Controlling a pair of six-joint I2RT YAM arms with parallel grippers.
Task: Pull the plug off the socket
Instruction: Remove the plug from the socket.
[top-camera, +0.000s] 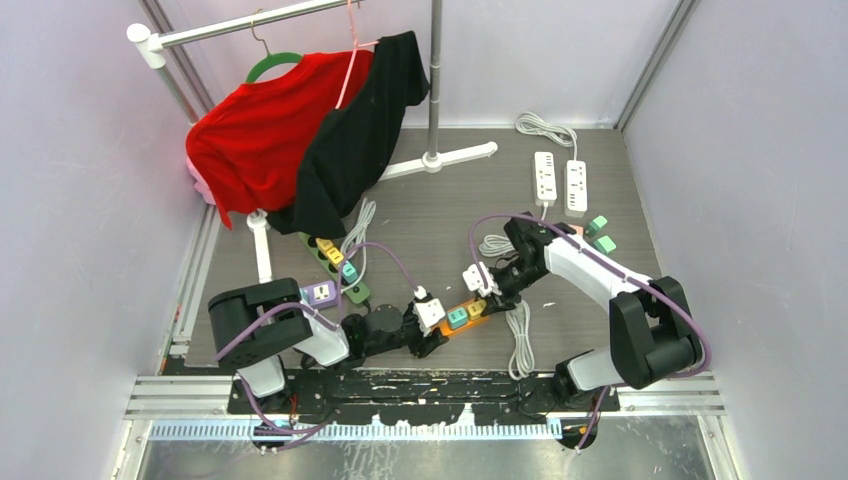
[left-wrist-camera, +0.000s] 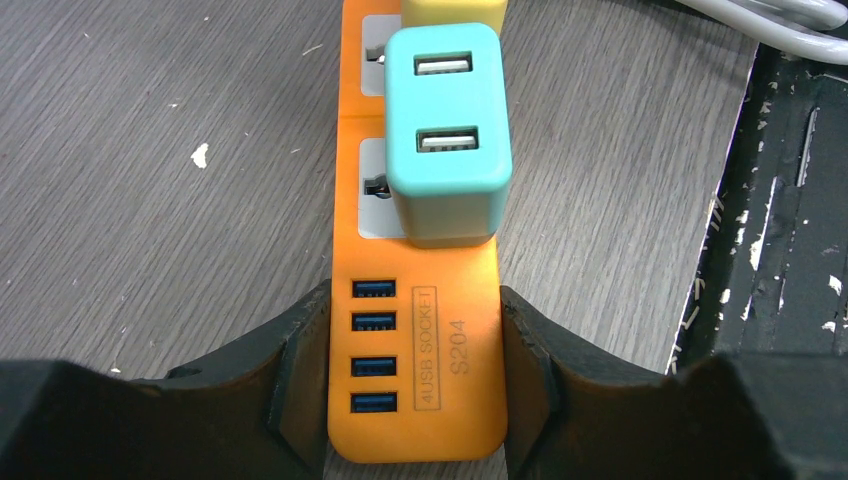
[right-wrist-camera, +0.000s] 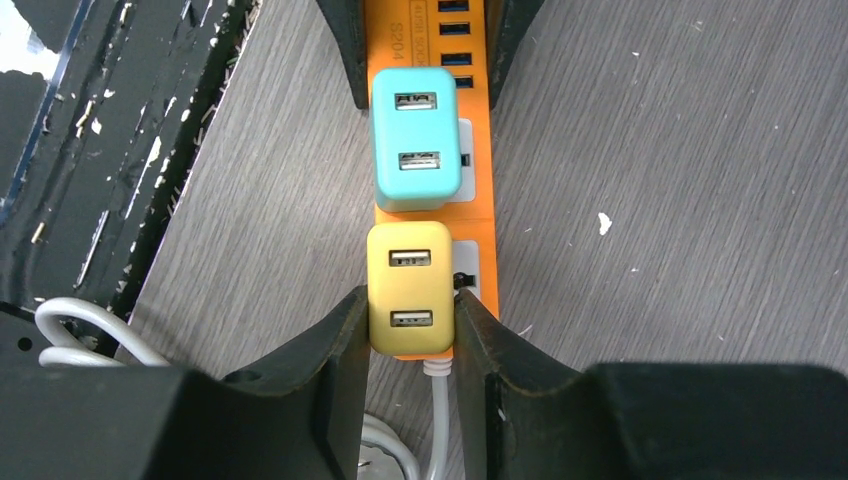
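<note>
Of two plugs seated in the one orange power strip (left-wrist-camera: 420, 400), the yellow plug (right-wrist-camera: 409, 288), next to the teal plug (left-wrist-camera: 448, 140), looks light, hard and slippery yet tightly seated, so the right gripper (right-wrist-camera: 410, 305) pinches its flat sides while the left gripper (left-wrist-camera: 413, 300) clamps the strip's four-port end.

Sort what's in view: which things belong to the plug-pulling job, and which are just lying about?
Job: orange strip, clamped in the left hand; yellow plug, gripped by the right hand; teal plug beside it.
Lying about: green strip, white strips, loose plugs, rack, red shirt, black shirt.
</note>
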